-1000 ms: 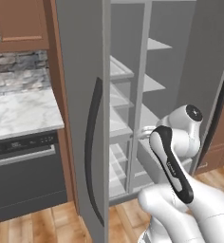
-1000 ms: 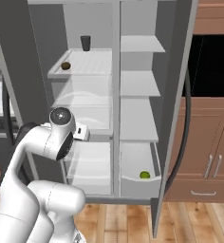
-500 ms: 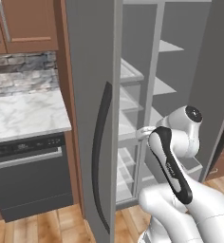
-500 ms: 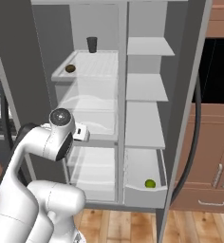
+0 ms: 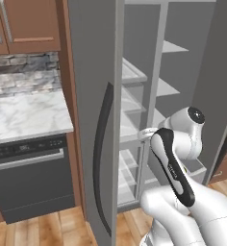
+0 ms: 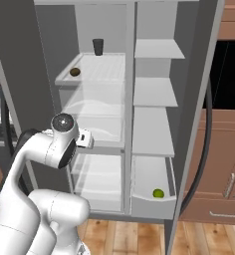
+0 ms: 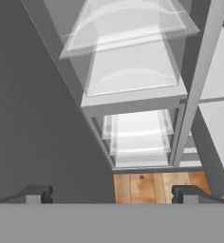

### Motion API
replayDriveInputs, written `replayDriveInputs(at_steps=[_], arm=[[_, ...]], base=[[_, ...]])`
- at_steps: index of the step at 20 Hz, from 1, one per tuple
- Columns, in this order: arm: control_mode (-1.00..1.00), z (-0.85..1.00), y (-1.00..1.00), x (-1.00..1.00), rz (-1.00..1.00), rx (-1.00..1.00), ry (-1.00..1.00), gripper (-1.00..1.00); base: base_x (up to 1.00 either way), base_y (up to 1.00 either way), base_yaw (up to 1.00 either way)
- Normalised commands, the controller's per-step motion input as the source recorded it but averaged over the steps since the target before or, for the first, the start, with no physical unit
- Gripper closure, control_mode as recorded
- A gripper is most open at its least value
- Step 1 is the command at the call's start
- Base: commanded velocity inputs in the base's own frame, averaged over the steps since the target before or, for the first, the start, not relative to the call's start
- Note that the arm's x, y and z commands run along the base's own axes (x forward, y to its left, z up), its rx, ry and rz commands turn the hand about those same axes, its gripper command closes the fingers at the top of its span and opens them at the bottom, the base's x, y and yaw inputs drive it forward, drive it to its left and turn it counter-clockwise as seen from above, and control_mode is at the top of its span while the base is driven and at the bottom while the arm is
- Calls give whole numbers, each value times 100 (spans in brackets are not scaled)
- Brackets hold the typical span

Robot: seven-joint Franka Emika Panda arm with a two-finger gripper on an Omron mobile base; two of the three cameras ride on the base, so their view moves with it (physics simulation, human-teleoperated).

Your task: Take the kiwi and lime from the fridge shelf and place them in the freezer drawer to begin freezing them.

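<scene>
One kiwi (image 6: 75, 71) sits on the top left shelf (image 6: 92, 69) of the open fridge, and one dark cup (image 6: 98, 47) stands at the back of that same shelf. One lime (image 6: 159, 193) lies in the single pulled-out freezer drawer (image 6: 152, 201) at lower right. That makes two fruits in all, one of each kind. The right-hand column carries three flat shelves (image 6: 154, 92) above the drawer; the left column shows one ribbed shelf on top and clear bins (image 6: 97, 107) stacked beneath it, their exact number hard to tell. Two fridge doors stand open, one to each side, each with one long dark handle (image 5: 102, 153). One marble countertop (image 5: 26, 115) and one dark dishwasher front (image 5: 29, 173) stand beside the fridge.
</scene>
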Motion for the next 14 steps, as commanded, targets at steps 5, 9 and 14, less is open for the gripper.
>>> replayDriveInputs(at_steps=[5,9,14], arm=[[100,0,0,0,0,0,0,-100],[100,0,0,0,0,0,0,-100],[100,0,0,0,0,0,0,-100]], base=[[28,-1,0],[11,21,2],[24,9,5]])
